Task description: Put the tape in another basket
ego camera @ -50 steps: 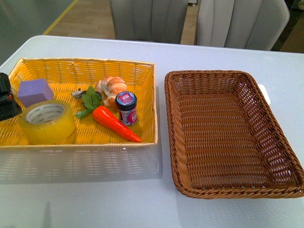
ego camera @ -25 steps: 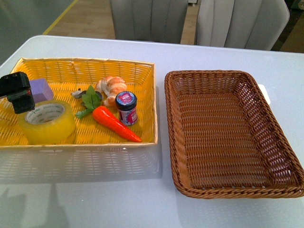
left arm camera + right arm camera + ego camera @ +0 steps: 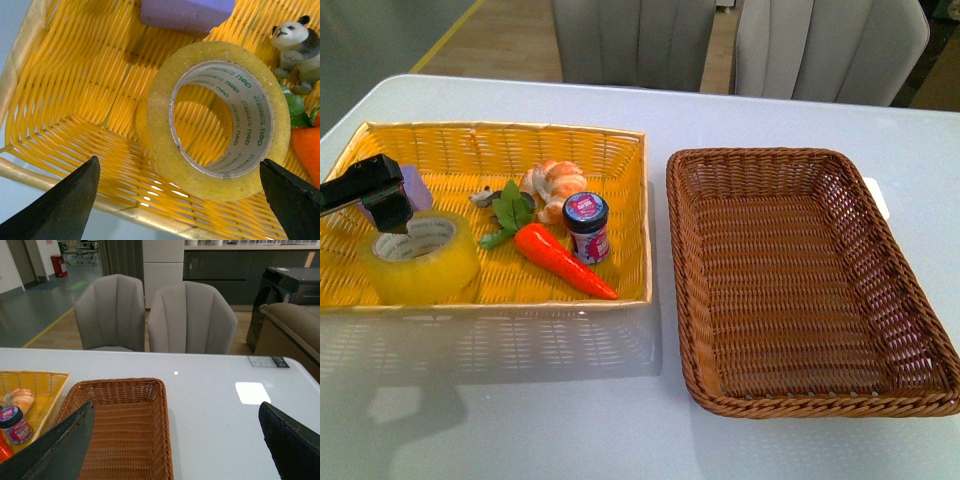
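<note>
Where the tabletop (image 3: 720,110) nears its left edge, the yellow basket (image 3: 500,128) holds the tape (image 3: 418,258), lying flat in the near-left corner beside a cube (image 3: 417,185), panda (image 3: 297,42), bun (image 3: 554,185), jar (image 3: 587,226) and carrot (image 3: 563,260). The left fingers (image 3: 70,205) are spread wide around the tape, clear of it. The brown basket (image 3: 790,280) sits toward the right edge; the right fingers (image 3: 60,445) are spread too.

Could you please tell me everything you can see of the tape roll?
The tape is a wide roll of translucent yellowish film on a white cardboard core with green print. It lies flat, hole upward, on the floor of the yellow basket, in its near left corner, just in front of the purple cube. The left gripper hovers over it, jaws open, not gripping it.
</note>
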You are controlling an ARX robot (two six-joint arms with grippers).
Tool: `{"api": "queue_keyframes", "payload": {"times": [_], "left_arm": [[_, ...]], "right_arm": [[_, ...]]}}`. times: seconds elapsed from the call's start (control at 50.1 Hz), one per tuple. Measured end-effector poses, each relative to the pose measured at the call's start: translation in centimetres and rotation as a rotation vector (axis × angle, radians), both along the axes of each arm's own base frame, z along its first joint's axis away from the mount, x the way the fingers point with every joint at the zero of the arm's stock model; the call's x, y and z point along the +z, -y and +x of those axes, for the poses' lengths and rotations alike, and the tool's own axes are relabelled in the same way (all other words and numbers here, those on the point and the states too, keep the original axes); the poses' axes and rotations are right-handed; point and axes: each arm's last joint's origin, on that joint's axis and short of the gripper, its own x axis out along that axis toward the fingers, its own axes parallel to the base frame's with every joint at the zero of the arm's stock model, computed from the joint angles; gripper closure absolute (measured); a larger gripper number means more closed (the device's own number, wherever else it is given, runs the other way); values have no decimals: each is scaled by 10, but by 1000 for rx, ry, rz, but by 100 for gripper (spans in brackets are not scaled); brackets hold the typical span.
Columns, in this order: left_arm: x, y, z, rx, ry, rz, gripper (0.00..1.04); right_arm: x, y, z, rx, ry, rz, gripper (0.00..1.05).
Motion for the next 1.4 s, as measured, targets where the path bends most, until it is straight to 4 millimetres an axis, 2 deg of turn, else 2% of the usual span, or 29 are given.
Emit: {"api": "queue_keyframes", "payload": {"times": [0.479,0.818,1.157,1.397], "left_arm": [[-3,-10,13,100,-33,-51,9],[-20,-19,20,158,-101,-88,9],[-25,-21,33,168,-114,-95,9],[-31,-22,34,171,-135,-98,11]], "right_arm": [[0,0,0,0,0,0,9],[0,0,0,0,0,0,9],[0,0,0,0,0,0,9],[0,0,0,0,0,0,9]]}}
